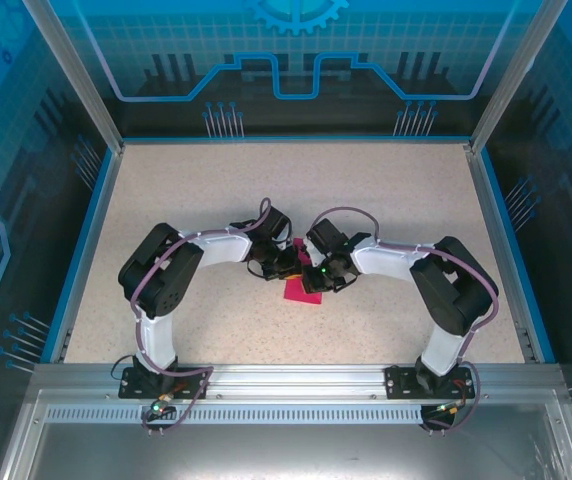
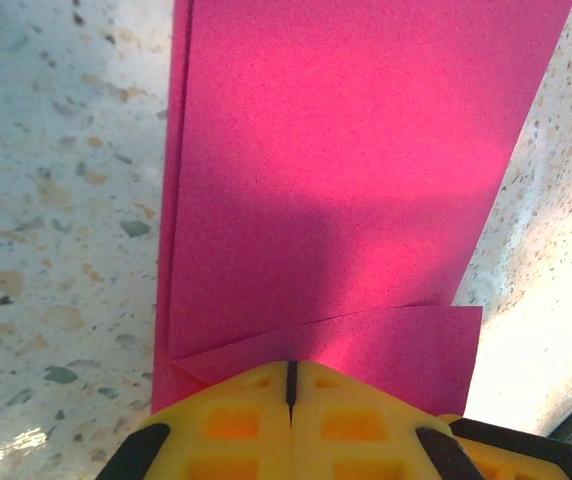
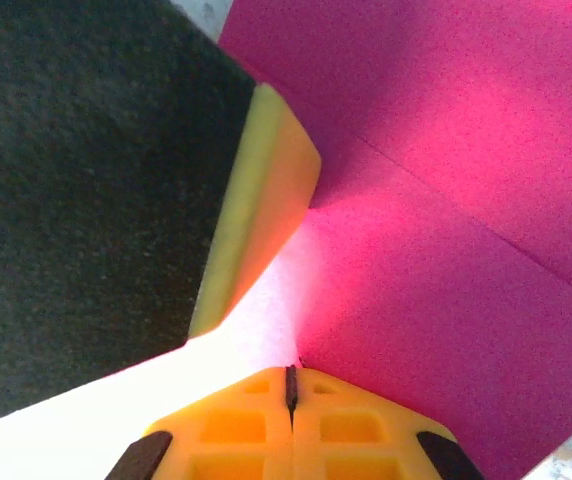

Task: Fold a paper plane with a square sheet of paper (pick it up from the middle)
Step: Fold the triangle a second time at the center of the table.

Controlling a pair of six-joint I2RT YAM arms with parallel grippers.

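Pinching: left gripper (image 2: 290,385) and right gripper (image 3: 291,385), each with jaws together on the folded square sheet of paper (image 1: 294,289).
Sheet: centre of overhead frame, between both grippers.
Risk: uneven pulling could tear it or skew it.

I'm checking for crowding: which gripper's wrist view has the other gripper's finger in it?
Both: in the right gripper's, a yellow, black-backed finger meets the pink paper; in the left gripper's, one shows at the lower right.
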